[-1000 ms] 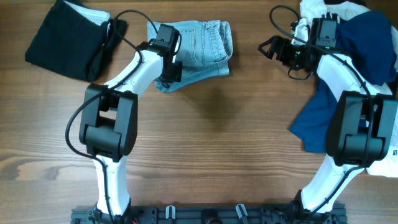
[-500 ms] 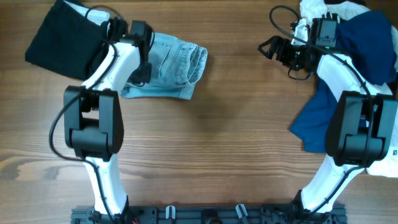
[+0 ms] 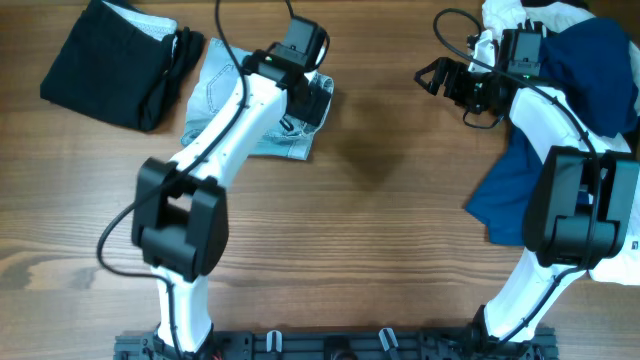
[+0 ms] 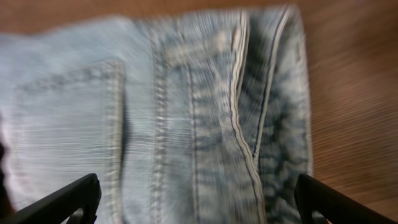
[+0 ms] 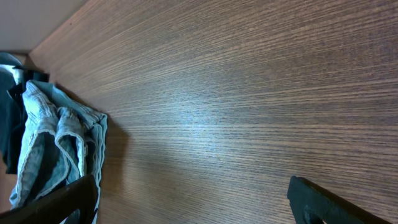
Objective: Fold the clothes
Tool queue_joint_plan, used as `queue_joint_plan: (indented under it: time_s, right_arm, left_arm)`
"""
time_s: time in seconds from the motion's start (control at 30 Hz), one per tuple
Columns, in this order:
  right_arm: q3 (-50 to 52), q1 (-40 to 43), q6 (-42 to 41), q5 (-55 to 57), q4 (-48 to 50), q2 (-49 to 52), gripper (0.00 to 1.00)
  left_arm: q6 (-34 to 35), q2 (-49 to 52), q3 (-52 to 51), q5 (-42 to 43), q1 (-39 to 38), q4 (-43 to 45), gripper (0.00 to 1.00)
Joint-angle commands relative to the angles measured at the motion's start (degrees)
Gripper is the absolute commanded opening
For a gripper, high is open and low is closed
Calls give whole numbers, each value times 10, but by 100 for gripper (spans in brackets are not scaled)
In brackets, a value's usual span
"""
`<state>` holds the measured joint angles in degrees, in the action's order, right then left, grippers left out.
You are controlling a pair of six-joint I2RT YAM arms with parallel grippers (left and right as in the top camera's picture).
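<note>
1. Shorts [image 3: 218,85], faded lt-blue denim: folded flat on worktop [image 3: 380,250], near far edge, left half. Stitched back pocket faces up in L wrist view.
2. L gripper [image 3: 316,104]: over shorts' right end, fingers [image 4: 62,200] spread wide, nothing pinched btwn them.
3. Black garment [image 3: 100,65]: folded, far-left corner, just beside shorts. Can't tell if touching.
4. R gripper [image 3: 447,90]: jaws spread wide, empty, over bare wood near far edge, right half.
5. Navy garment [image 3: 590,70] + white garment [image 3: 500,15]: heaped at far-right corner. Navy cloth also runs down along right edge, partly under R arm.
</note>
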<state>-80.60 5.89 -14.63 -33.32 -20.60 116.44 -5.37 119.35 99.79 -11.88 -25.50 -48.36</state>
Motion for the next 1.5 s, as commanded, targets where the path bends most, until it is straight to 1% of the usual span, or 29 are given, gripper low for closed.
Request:
queue_joint_plan:
  time_s: [0.0, 0.13, 0.17, 0.27, 0.33, 0.4, 0.47, 0.67, 0.83, 0.93, 1.0, 1.07, 1.13, 1.23, 1.33, 1.47]
  right_arm:
    - [6, -3, 11, 5, 0, -5, 99]
    - [6, -3, 11, 5, 0, -5, 99]
    - [6, -3, 11, 5, 0, -5, 99]
    - [6, -3, 11, 6, 0, -5, 99]
    - [6, -3, 11, 6, 0, -5, 99]
    - [6, -3, 12, 6, 2, -5, 99]
    - [6, -3, 12, 6, 2, -5, 100]
    - [6, -3, 12, 15, 2, -5, 100]
    - [6, -3, 12, 14, 2, -5, 99]
    - [6, -3, 12, 14, 1, -5, 99]
    - [6, -3, 12, 14, -2, -5, 99]
    - [6, -3, 12, 14, -2, -5, 99]
    - [6, -3, 12, 14, -3, -5, 99]
    - [6, -3, 12, 15, -9, -5, 100]
    - [6, -3, 11, 14, -8, -5, 99]
    - [6, -3, 12, 14, -11, -5, 99]
  left_arm:
    - [-20, 34, -2, 9, 2, 0, 100]
    - [-20, 53, -2, 15, -2, -34, 100]
    - [-20, 57, -3, 29, -2, -46, 100]
    - [-50, 67, -13, 87, -4, -74, 100]
    - [-52, 67, -20, 89, -7, -75, 100]
    - [-79, 65, -21, 89, -19, -79, 100]
    - [-87, 54, -21, 88, -32, -83, 100]
    - [-93, -4, -21, 82, -42, -145, 100]
    - [-112, -7, -21, 83, -38, -181, 100]
    - [-153, -7, -21, 125, -37, -226, 100]
    - [-155, -7, -21, 167, -32, -250, 100]
    - [-155, -6, -31, 174, -29, -231, 100]
    - [-155, -3, -58, 174, -23, -184, 100]
    - [-155, 12, -92, 161, -13, -150, 100]
    - [-154, 33, -99, 138, -7, -128, 100]
    - [-154, 42, -99, 127, -5, -90, 100]
